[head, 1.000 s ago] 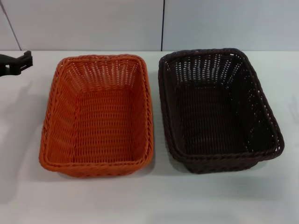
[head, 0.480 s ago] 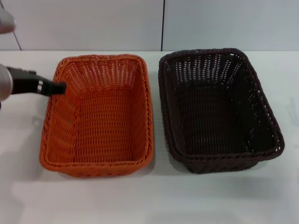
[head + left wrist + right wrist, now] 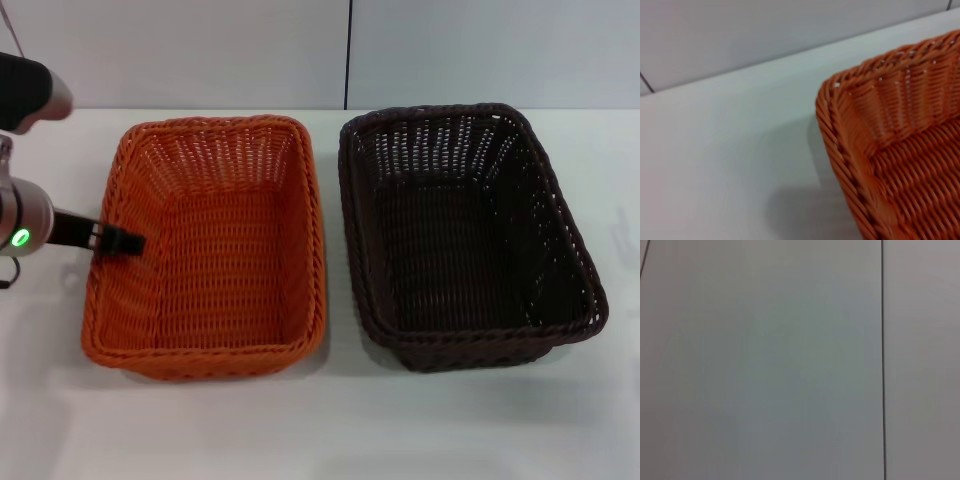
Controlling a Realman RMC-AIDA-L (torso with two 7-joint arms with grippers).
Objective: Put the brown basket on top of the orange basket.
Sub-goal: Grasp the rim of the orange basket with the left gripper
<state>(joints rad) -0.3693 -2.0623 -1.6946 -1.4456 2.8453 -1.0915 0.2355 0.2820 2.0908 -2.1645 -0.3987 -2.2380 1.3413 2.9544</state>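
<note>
— Two baskets sit side by side on my worktop (image 3: 330,420), yes?

— Yes. The orange basket (image 3: 205,250) lies on my left side, the brown basket (image 3: 465,235) just beside it on my right, with a narrow strip of worktop between their rims. Both stand upright with their openings up, nothing inside either.

— Where is your left tool?

— My left tool (image 3: 122,240) reaches in from the outer side of the orange basket, the side away from the brown one. Its dark tip is at the braided rim of that long wall, about halfway along it. I cannot tell whether it touches the weave.

— Is it clenched or released?

— I cannot tell; only a dark stub shows against the rim. A green light glows on the silver wrist behind it.

— What does your left wrist camera see?

— One corner of the orange basket (image 3: 890,145), with pale worktop (image 3: 725,150) beside it.

— And the right tool?

— Not visible. Its wrist camera shows only a pale panelled wall (image 3: 765,360).
</note>
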